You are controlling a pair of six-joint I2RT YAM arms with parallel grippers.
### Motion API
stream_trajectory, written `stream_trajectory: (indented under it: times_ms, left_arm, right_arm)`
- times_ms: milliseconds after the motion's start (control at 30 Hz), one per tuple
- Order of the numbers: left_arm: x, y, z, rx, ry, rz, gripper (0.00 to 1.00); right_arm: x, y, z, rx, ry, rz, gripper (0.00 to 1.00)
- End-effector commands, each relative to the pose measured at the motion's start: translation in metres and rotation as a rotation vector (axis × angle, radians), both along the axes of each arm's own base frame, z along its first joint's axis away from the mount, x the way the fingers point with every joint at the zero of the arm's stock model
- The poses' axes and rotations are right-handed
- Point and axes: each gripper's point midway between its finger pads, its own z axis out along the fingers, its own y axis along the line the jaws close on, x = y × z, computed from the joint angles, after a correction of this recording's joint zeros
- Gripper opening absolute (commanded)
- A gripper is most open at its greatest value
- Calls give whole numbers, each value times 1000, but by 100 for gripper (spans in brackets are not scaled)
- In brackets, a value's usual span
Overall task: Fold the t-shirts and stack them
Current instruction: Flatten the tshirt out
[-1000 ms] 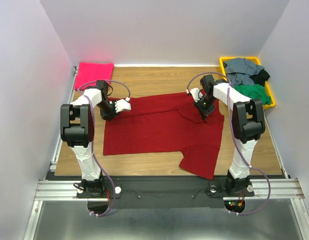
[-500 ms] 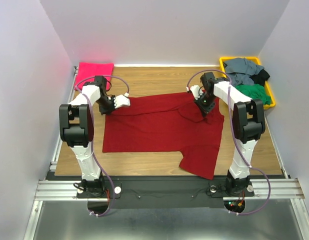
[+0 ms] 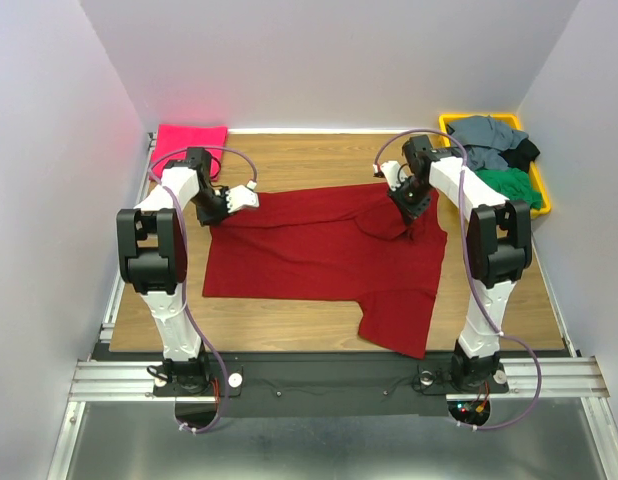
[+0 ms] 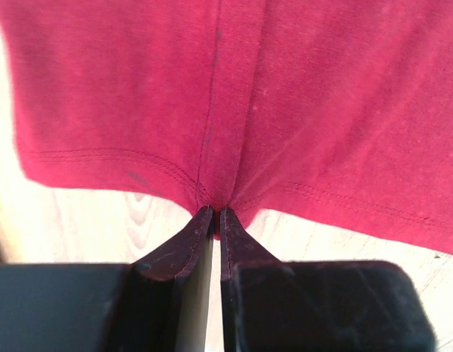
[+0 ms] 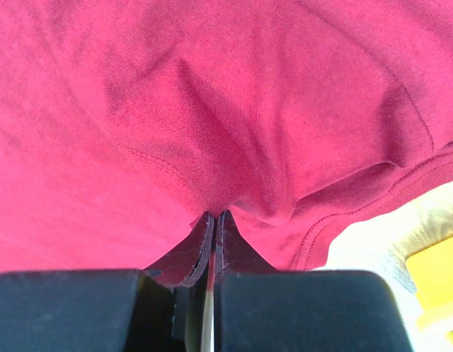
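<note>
Left end effector [image 4: 215, 213] and right end effector [image 5: 214, 215] pinch soft crimson t-shirt [image 3: 319, 255] into puckers.

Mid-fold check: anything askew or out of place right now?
The red t-shirt lies skewed: one flap juts past its near hem, reaching the table's near edge. Left gripper pinches its left hem and right gripper the cloth near its right end; nothing damaged.

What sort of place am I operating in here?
Likely a lab test cell, not a home: plain white walls box in the wooden table under the red t-shirt, an aluminium mounting rail lines its near edge, and a yellow bin holds crumpled t-shirts.
</note>
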Motion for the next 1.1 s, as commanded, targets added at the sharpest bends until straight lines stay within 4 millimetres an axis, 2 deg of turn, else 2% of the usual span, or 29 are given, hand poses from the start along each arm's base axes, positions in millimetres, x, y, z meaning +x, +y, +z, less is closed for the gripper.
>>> stream_trajectory:
  times_ms: [0,133,300,633,667,700,733,933,1067]
  left_arm:
    - [-7,1,-1,-12,15,11,19]
    - [-4,0,-3,-18,18,17,21]
    - [-4,-2,-6,-25,29,19,29]
    - [-2,-6,-2,-38,23,12,31]
    - [-1,-6,-1,-39,20,11,28]
    - [1,-6,0,-41,15,11,18]
    - [1,-6,0,-41,18,14,15]
    - [7,-6,6,-38,2,10,11]
    - [11,-5,14,-35,-10,6,0]
  right_arm:
    - [7,2,24,28,-49,8,1]
    - [7,1,24,26,-48,11,1]
    - [6,0,23,19,-42,17,1]
    - [3,0,20,17,-32,20,1]
    - [3,0,21,17,-34,20,1]
    - [3,0,21,17,-34,20,1]
    - [3,-1,21,17,-34,19,1]
    - [5,-1,24,11,-46,20,1]
    - [8,-2,27,8,-57,17,0]
